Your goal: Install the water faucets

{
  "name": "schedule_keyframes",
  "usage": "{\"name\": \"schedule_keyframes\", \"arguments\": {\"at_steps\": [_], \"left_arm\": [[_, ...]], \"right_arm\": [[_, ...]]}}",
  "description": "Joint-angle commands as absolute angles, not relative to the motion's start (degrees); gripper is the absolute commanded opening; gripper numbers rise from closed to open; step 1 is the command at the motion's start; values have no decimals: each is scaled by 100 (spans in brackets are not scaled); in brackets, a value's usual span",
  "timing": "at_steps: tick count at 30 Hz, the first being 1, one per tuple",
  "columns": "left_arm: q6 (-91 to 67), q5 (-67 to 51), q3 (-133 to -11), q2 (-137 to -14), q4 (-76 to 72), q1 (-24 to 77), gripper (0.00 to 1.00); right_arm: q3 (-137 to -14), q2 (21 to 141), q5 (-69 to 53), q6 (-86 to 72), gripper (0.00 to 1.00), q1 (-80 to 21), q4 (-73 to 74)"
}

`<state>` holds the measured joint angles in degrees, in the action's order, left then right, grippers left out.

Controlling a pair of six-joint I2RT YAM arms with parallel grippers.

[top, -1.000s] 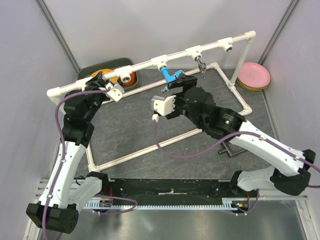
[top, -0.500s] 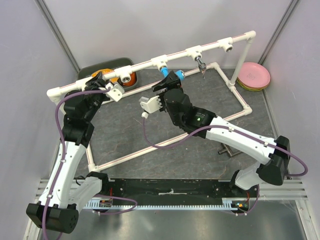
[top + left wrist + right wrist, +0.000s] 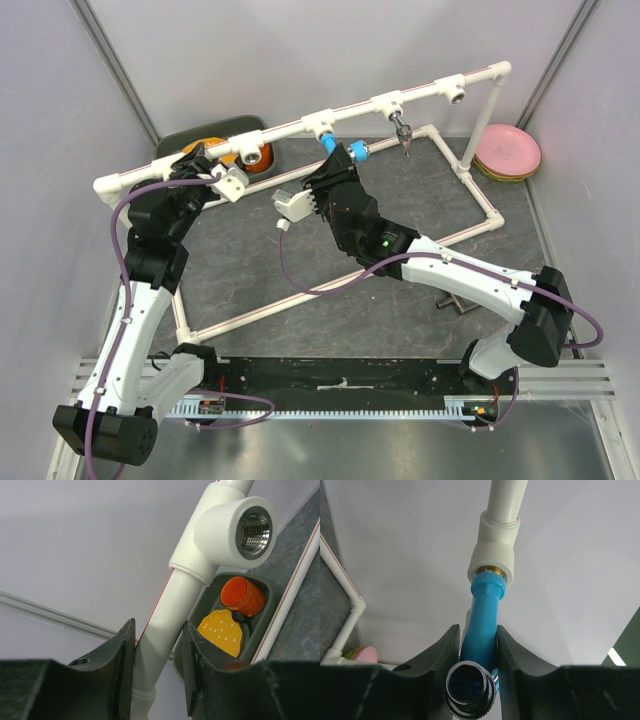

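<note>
**Top external:** a fixed camera high above and behind the arm bases. It looks down and away, from a distance, over the whole table point(image 3: 250, 270) and pipe frame point(image 3: 290, 127).

**Left wrist:** very near, just behind the left gripper point(image 3: 157, 630). It looks up along the frame's far-left rail to a tee socket point(image 3: 235, 530) and the tray point(image 3: 267, 587).

**Right wrist:** very near, just behind the right gripper point(image 3: 477, 632). It looks up along the blue faucet point(image 3: 485, 605).

The top view takes in both wrist scenes.
</note>
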<state>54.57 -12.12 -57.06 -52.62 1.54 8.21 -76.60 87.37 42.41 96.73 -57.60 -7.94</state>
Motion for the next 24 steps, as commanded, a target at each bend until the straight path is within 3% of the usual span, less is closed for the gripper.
{"name": "schedule_keyframes", "arguments": {"at_steps": [1, 8, 14, 19, 24], "left_arm": [[4685, -773, -5625, -5405, 466, 677, 2], [4685, -774, -5634, -5414, 483, 668, 2], [4693, -756, -5634, -5405, 483, 659, 2], [4693, -747, -5625, -5388, 483, 659, 2], [4693, -747, -5634, -5388, 483, 659, 2]], "right_arm": [[-7734, 8798, 4421, 8036, 0, -5687, -1020], [-8103, 8657, 4131, 4732, 0, -5687, -853], [-8016, 8263, 3386, 920, 0, -5371, -992], [-7322, 7893, 2445, -2408, 0, -4747, -1827], [-6602, 7577, 2346, -4804, 0, -4456, -2732]]}}
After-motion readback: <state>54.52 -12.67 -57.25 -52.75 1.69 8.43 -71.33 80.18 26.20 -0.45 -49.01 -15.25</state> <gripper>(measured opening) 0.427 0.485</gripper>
